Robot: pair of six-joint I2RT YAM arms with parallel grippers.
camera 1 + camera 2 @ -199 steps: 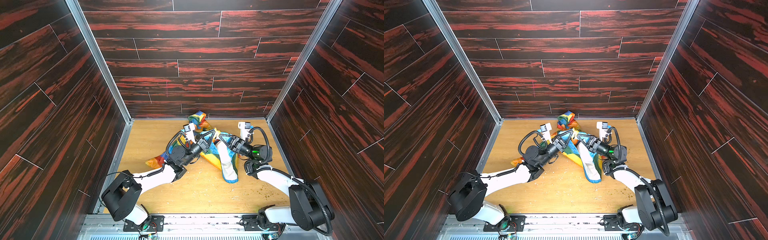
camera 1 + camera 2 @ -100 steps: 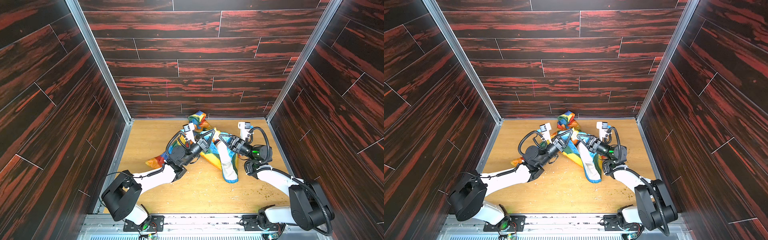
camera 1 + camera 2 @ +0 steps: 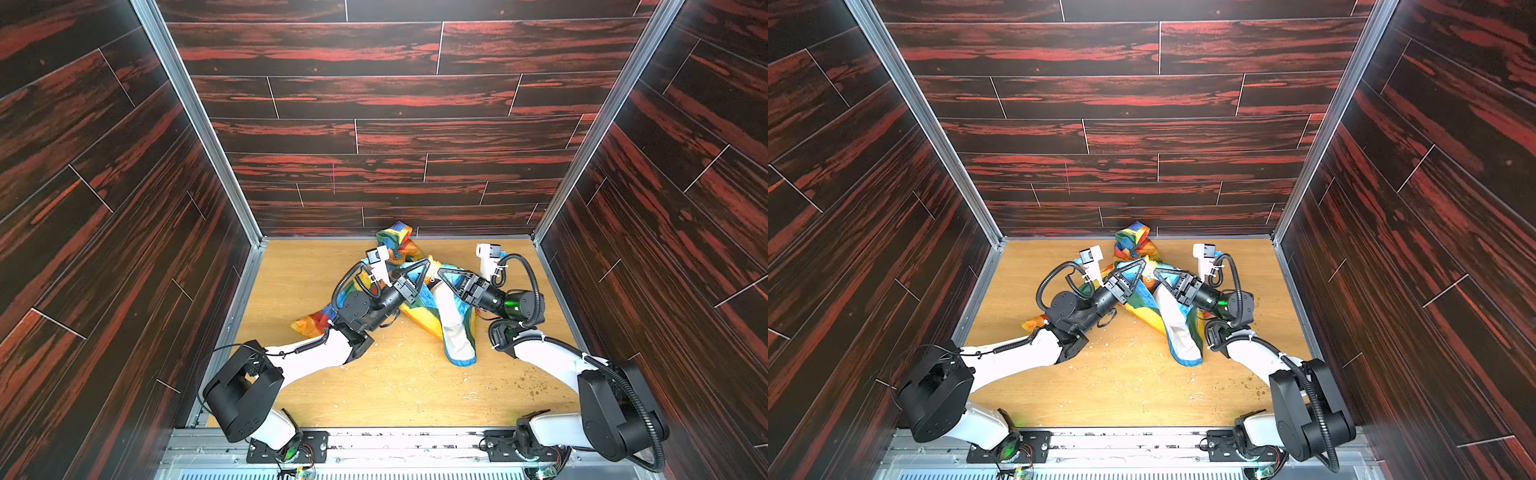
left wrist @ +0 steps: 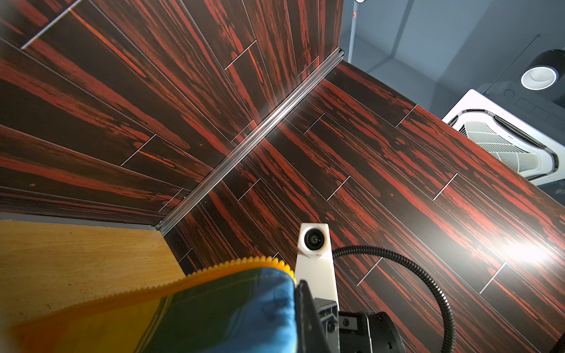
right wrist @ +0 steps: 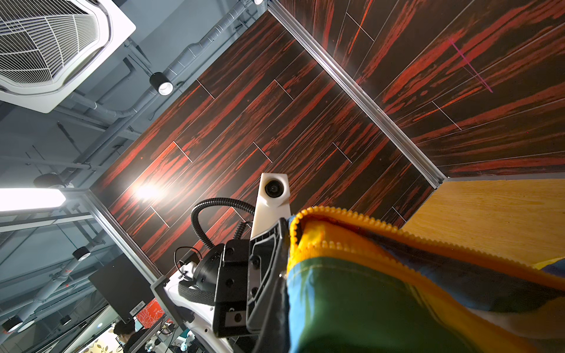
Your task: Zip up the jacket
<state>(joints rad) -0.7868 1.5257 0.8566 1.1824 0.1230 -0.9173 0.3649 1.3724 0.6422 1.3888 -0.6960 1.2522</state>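
Observation:
The jacket (image 3: 419,309) lies crumpled on the wooden floor toward the back, with its white lining (image 3: 451,320) showing in both top views and a colourful fold (image 3: 1131,241) against the back wall. My left gripper (image 3: 426,264) and right gripper (image 3: 441,272) meet tip to tip above it, each shut on a front edge of the jacket (image 3: 1142,305). The yellow zipper teeth (image 4: 238,263) run along blue-green fabric in the left wrist view. In the right wrist view a toothed zipper edge (image 5: 351,214) borders green fabric (image 5: 367,299). My own fingertips are hidden under cloth in both wrist views.
Dark red wood-panel walls (image 3: 395,133) close in the back and both sides. Pale crumbs (image 3: 415,365) litter the wooden floor (image 3: 299,270) in front of the jacket. The right arm's white wrist camera (image 4: 314,241) shows close in the left wrist view.

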